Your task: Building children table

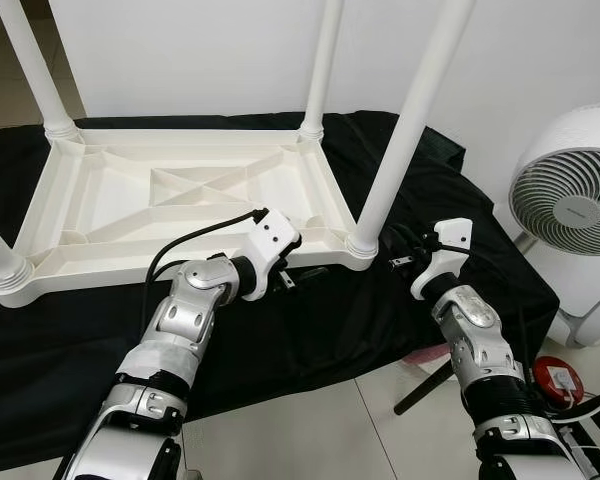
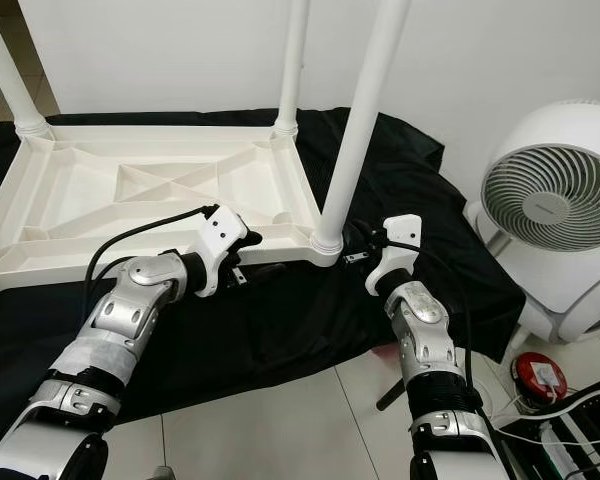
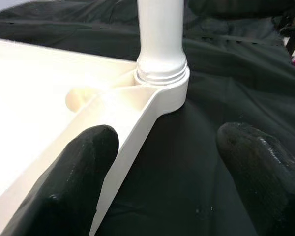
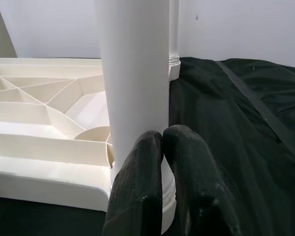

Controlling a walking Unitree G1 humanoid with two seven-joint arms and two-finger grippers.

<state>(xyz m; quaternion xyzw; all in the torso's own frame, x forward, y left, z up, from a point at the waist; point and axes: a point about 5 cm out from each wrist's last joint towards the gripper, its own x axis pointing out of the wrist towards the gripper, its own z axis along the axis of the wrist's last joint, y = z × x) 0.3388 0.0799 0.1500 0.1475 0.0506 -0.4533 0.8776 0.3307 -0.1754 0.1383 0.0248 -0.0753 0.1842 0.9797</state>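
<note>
1 white tabletop [image 1: 180,200] lies upside down on 1 black cloth [image 1: 310,340], its ribbed underside up. 4 white legs stand in its corners: 1 at the near right [image 1: 405,130], 1 at the far right [image 1: 322,70], 1 at the far left [image 1: 35,70] and 1 at the near left [image 1: 0,255]. 2 silver arms reach toward it, each ending in 1 claw: the left claw [image 1: 298,278] and the right claw [image 1: 405,255]. 1 white fan [image 1: 570,200] stands to the right on the floor.
</note>
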